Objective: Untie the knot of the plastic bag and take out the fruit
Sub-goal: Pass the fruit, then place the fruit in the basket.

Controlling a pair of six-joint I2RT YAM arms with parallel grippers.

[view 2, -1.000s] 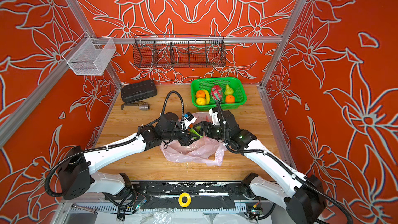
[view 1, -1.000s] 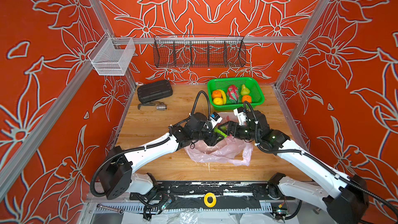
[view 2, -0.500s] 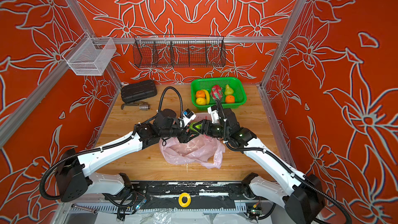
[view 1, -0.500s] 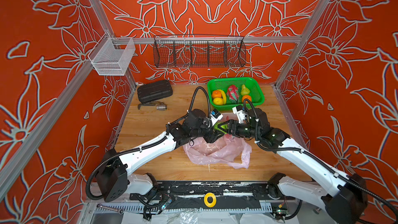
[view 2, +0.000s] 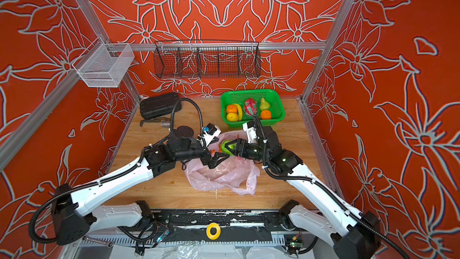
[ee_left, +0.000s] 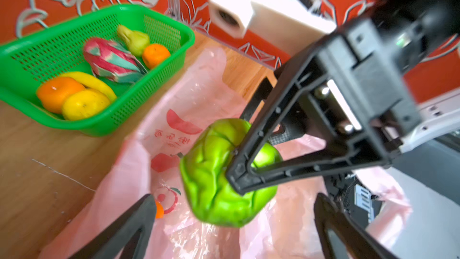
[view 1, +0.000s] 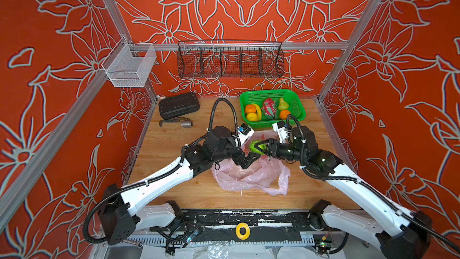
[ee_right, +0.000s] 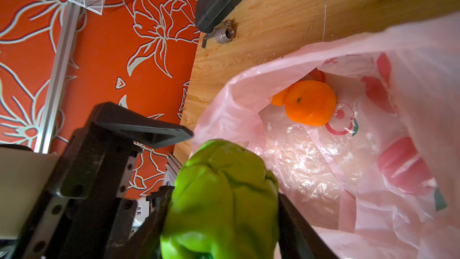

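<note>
The pale pink plastic bag lies crumpled on the wooden table with its mouth open. The knot is out of view. Above the bag's far edge my right gripper is shut on the bumpy green fruit. My left gripper hangs just in front of the fruit, open, its fingers clear of it. An orange lies inside the bag.
A green basket at the back right holds oranges, a dragon fruit, a pear and a banana. A black case and a metal fitting lie at the back left. Wire baskets hang on the walls.
The left gripper lifted the green fruit out of the bag, the right gripper closed on it, and the left gripper has now opened and let it go.
</note>
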